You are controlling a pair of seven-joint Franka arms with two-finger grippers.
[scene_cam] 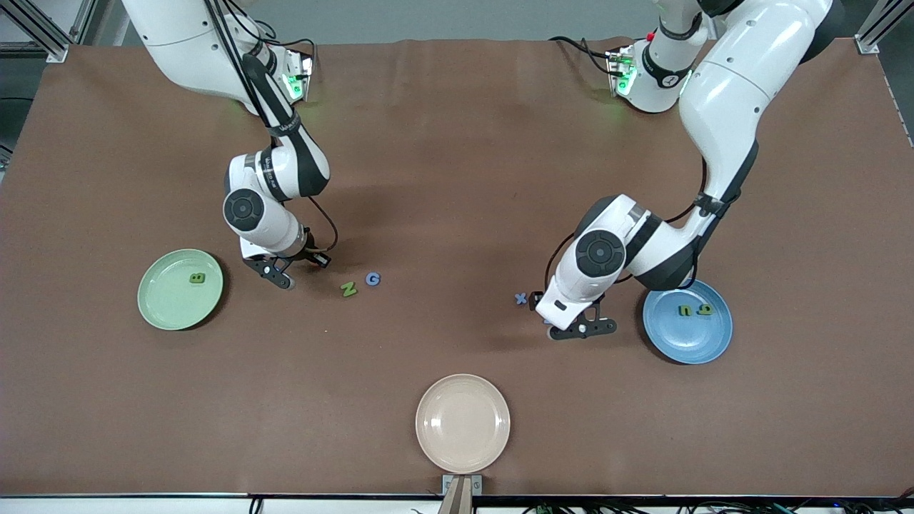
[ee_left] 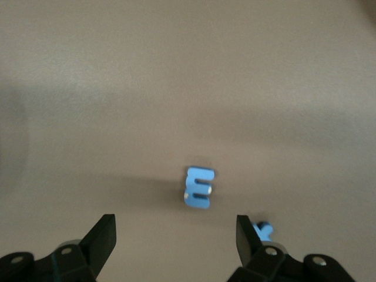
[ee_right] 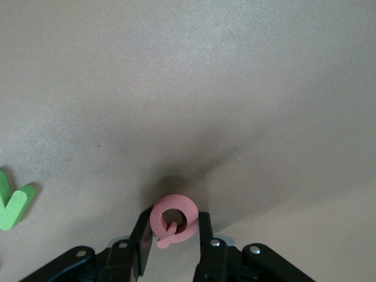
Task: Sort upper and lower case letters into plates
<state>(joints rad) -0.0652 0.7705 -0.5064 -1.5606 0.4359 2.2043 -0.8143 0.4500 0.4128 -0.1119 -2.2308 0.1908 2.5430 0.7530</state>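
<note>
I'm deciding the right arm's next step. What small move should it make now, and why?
Probably lift straight up. The right end effector is shut on a pink letter low over the table, so it needs clearance before carrying it to the green plate beside it.

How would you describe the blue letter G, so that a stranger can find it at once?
Start at the pale green plate toward the right arm's end of the table. Past the right pincer, two small letters lie side by side on the bare brown cloth. The blue G is the rounded one, farther from the plate than its neighbour, the green Z.
</note>
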